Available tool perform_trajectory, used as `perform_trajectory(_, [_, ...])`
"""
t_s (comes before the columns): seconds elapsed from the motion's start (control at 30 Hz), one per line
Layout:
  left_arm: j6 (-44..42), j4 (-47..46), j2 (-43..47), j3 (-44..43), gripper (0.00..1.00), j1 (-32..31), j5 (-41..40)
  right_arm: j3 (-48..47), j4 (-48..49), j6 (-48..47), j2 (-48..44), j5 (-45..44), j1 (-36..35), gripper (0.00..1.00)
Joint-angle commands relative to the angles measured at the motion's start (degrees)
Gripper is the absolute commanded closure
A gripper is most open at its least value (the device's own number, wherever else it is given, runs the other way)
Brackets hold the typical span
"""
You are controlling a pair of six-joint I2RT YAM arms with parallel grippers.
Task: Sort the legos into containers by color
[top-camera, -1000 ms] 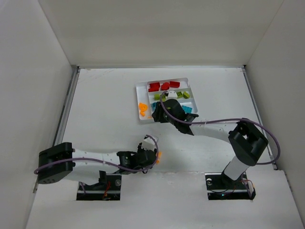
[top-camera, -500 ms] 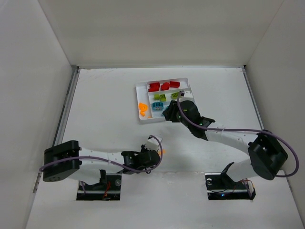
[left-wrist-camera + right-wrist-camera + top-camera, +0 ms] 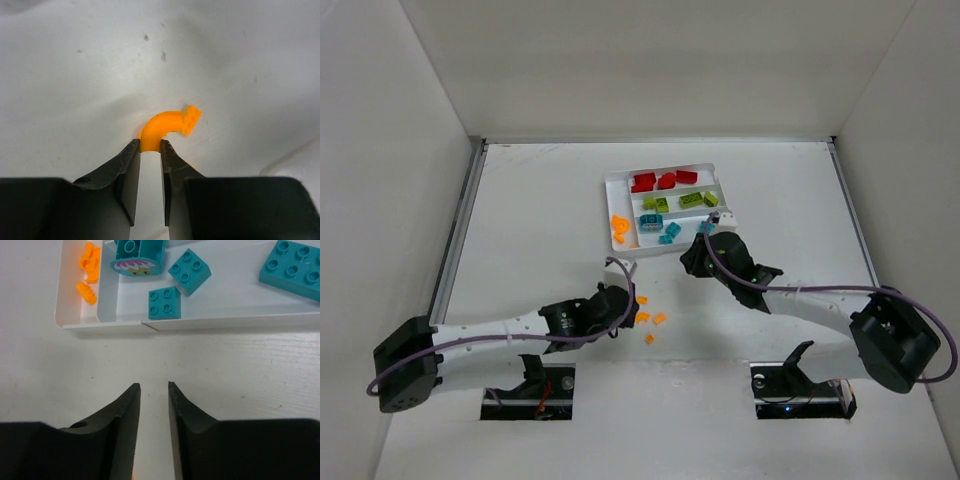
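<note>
Left wrist view: my left hand (image 3: 150,146) is clenched on the lower end of a curved orange piece (image 3: 167,124). The piece arches up and right to a studded tip, over the white tabletop (image 3: 100,75).
Right wrist view: my right hand (image 3: 154,386) grasps nothing. Its jaws stand a narrow gap apart over the tabletop, just short of the tray (image 3: 225,321) wall.
Teal legos, close up: I see square four-stud bricks (image 3: 164,303), a longer plate (image 3: 295,270), and a round-faced teal piece (image 3: 137,254) with a flower print.
Side slot: small orange legos (image 3: 89,270) lie in the narrow compartment left of the teal ones.
Top external only: red legos (image 3: 643,183) fill the far slot and green legos (image 3: 690,200) the middle one.
Loose pieces: several orange bits (image 3: 643,318) lie on the tabletop near my left hand, well apart from the tray.
</note>
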State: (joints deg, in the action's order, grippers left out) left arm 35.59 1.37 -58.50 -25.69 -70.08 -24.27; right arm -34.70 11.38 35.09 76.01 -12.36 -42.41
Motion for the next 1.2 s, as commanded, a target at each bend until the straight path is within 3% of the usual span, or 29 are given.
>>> perform_trajectory(0.0, [-0.96,-2.67,1.55,-2.25,0.87,7.87,4.14,1.91,4.27,0.15,-3.05,0.23,-0.95,0.72])
perform_trajectory(0.07, [-1.23,-4.17,0.41,-5.05,0.87,13.5,4.32,2.88,4.27,0.07,-3.41,-0.03,-1.22,0.77])
perform_trajectory(0.2, [-3.33,-8.65,-5.9,-12.43,0.87,22.82,4.15,4.2,5.49,0.15,-2.8,0.23,-1.22,0.77])
perform_trajectory(0.5, [-8.17,-12.71,-32.17,-30.71,0.87,35.23,2.47,4.29,8.49,1.12,-0.69,0.06,-3.5,0.73])
perform_trajectory(0.83, [-11.34,-9.63,-49.15,-47.69,0.87,38.75,2.04,4.29,8.4,0.5,-0.77,-0.74,-4.04,0.71])
perform_trajectory(1.0, [-10.72,-8.66,-51.1,-49.37,0.78,38.93,-0.77,4.46,8.49,0.42,-0.77,-1.17,-4.04,0.57])
perform_trajectory(1.17, [-10.46,-8.31,-49.87,-48.4,0.7,39.02,-1.74,3.76,8.22,-0.2,0.37,-1.35,-4.21,0.56])
